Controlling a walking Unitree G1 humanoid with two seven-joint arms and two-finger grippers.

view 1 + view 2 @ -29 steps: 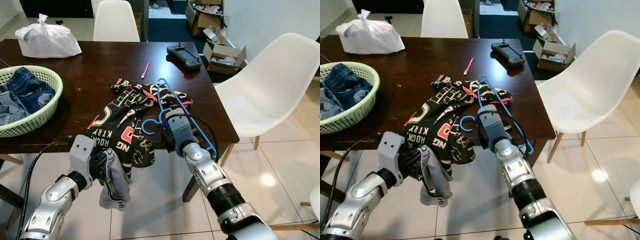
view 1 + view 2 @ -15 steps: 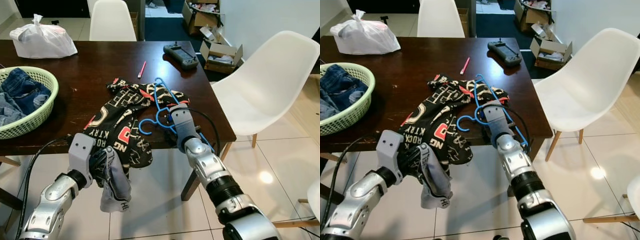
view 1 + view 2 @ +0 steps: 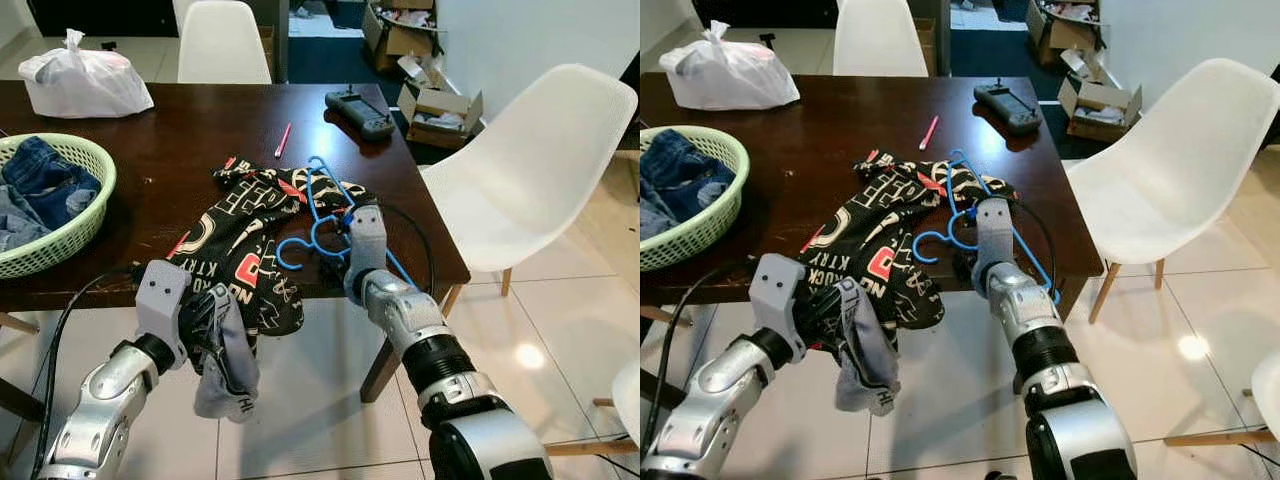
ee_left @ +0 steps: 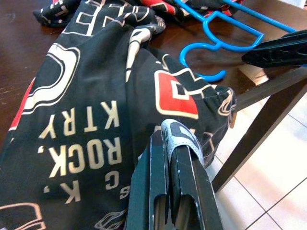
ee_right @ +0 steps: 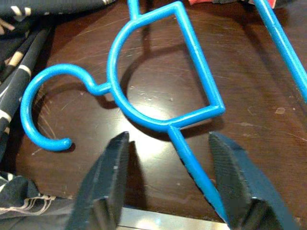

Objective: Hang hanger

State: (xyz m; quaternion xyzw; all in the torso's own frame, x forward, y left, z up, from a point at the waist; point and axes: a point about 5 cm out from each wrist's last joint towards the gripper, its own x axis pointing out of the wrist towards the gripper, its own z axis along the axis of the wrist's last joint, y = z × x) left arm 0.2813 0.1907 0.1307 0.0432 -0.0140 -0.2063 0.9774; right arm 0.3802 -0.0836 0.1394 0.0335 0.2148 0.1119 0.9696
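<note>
A blue plastic hanger (image 3: 318,212) lies flat on the dark wooden table (image 3: 200,120), partly over a black printed garment (image 3: 245,225). My right gripper (image 3: 965,262) is open at the table's front edge. In the right wrist view its fingers (image 5: 112,167) stand on either side of the hanger (image 5: 169,126), just below the neck loop, without touching it. My left gripper (image 3: 215,320) hangs below the table edge, shut on the garment's grey hem (image 4: 180,136). The garment (image 4: 86,96) drapes off the table down to it.
A green basket (image 3: 60,230) of jeans sits at the table's left, a white bag (image 3: 85,80) at the back. A pink pen (image 3: 283,140) and a grey controller (image 3: 358,110) lie behind the hanger. A white chair (image 3: 520,170) stands right, cardboard boxes (image 3: 440,105) beyond.
My right wrist has tilted more upright over the hanger's neck at the table edge. The left gripper still holds the garment's hem. The camera shifted slightly.
</note>
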